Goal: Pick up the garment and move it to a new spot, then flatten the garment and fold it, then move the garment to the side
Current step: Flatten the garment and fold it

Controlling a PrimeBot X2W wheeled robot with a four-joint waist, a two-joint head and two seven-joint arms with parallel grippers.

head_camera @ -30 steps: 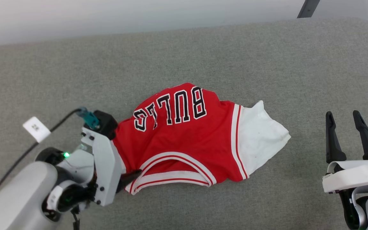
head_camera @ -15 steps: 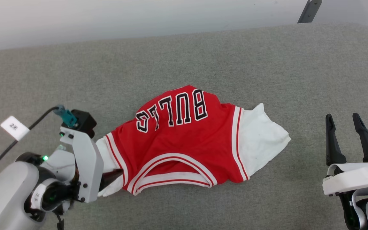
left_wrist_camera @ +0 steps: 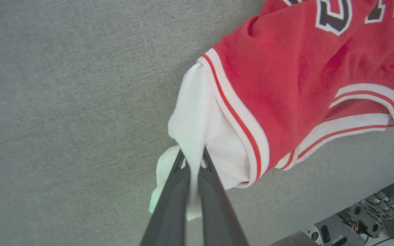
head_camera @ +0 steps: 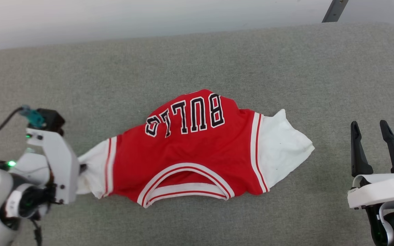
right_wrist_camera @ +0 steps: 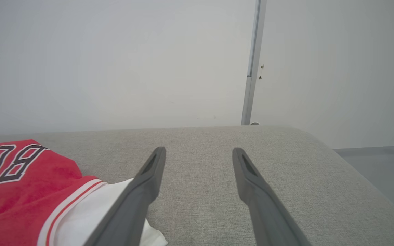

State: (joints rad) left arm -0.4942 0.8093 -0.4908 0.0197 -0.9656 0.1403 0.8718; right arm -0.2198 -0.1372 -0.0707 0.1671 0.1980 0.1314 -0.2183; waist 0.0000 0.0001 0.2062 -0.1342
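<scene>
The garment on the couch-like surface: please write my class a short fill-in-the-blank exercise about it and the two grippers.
1. The left gripper is shut on the garment's ____ sleeve.
2. The black lettering spells ____.
3. The right gripper's fingers stand ____, holding nothing.
4. The garment lies on a ____ fabric surface.

Missing words: white; BULLS; open; grey.

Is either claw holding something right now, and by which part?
The left gripper is pinching the garment by the edge of its white sleeve. The right gripper is open and holds nothing.
</scene>
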